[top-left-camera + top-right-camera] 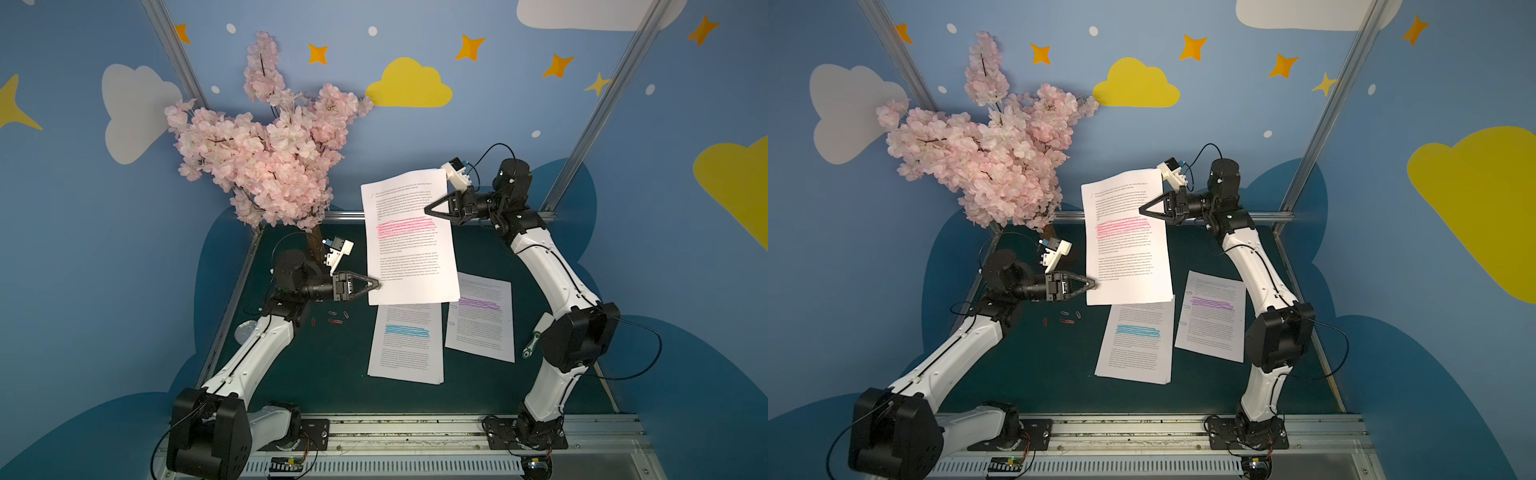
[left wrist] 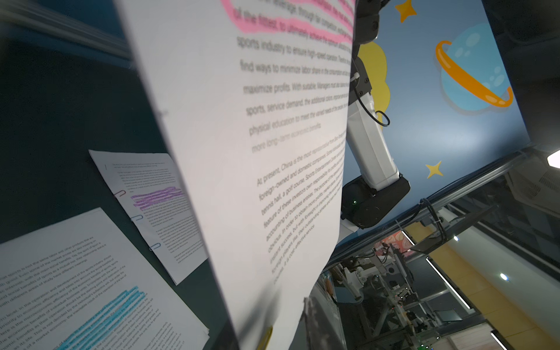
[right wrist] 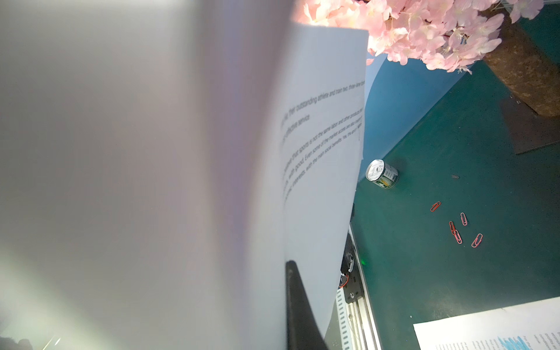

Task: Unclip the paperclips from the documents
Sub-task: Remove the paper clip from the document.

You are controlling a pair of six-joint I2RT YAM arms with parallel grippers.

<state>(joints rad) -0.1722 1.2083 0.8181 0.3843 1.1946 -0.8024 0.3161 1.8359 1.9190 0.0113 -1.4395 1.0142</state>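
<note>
Red and pink loose clips [image 1: 332, 316], about five, lie scattered on the green mat [image 1: 316, 374] at the left, near the papers but not touching them (already off, I'd judge).

Next along, the left gripper [image 1: 377, 286] has its tips drawn close together right at the lower left corner of the pink document [image 1: 411, 257]. I cannot tell whether they are biting paper, a clip or nothing; the left wrist view is a blur there.

The pink document is up in the air, clear of the mat and tilted. It is thin white printed pages with a pink band across the upper half. No clip shows on it in either top view.

Below it the blue document [image 1: 405, 353] lies flat on the mat, partly under the raised one. Its visible edges look bare, so it is probably done.

The right gripper [image 1: 431, 209] is clamped on the pink document's right edge, holding it up.

Furthest right, the purple document [image 1: 484, 328] lies flat and untouched, with three fastened clips [image 2: 137, 217] along its left edge, one pinkish and two blue.

My read is that the task is past halfway: the purple one is left, plus whatever may be at that pink corner.
</note>
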